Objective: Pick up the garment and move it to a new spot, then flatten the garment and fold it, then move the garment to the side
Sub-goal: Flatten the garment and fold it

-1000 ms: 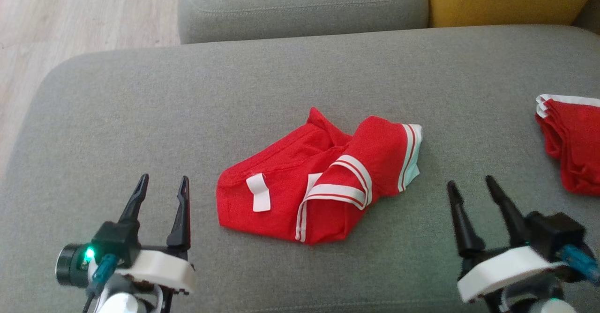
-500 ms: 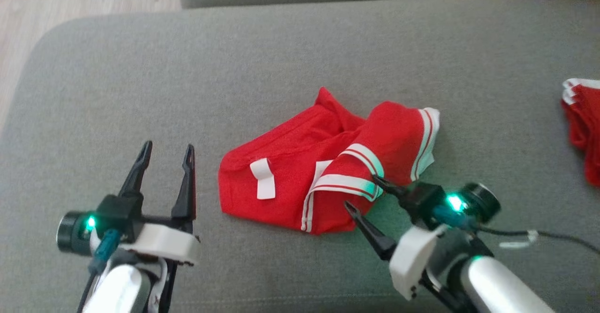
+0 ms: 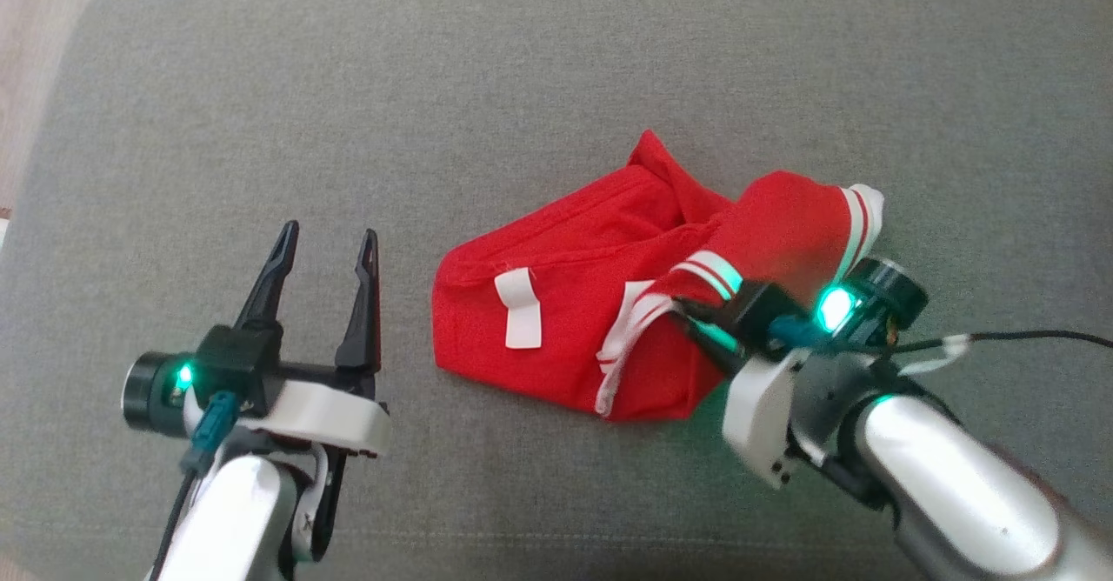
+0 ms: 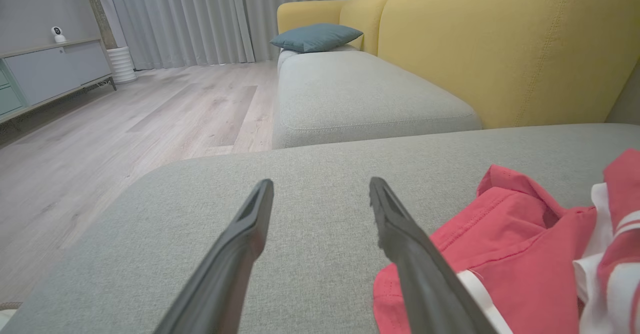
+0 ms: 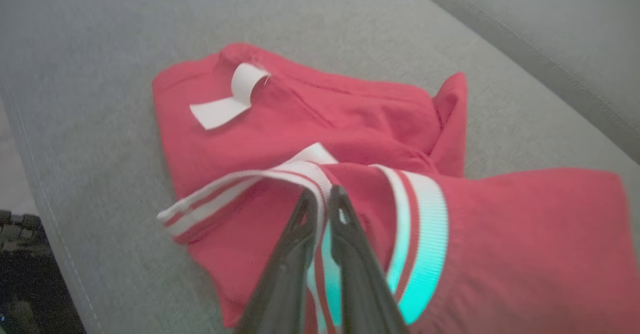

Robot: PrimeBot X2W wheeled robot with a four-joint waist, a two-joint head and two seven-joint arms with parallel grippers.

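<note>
Grey cushion; garment in right gripper

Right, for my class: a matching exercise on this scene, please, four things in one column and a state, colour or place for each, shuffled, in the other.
1 left gripper
2 right gripper
3 white label
4 seat cushion

A grey
B shut on the garment
C open, holding nothing
D lying on red cloth

Pairs: 1-C, 2-B, 3-D, 4-A

Bare cushion around crumpled garment
</note>
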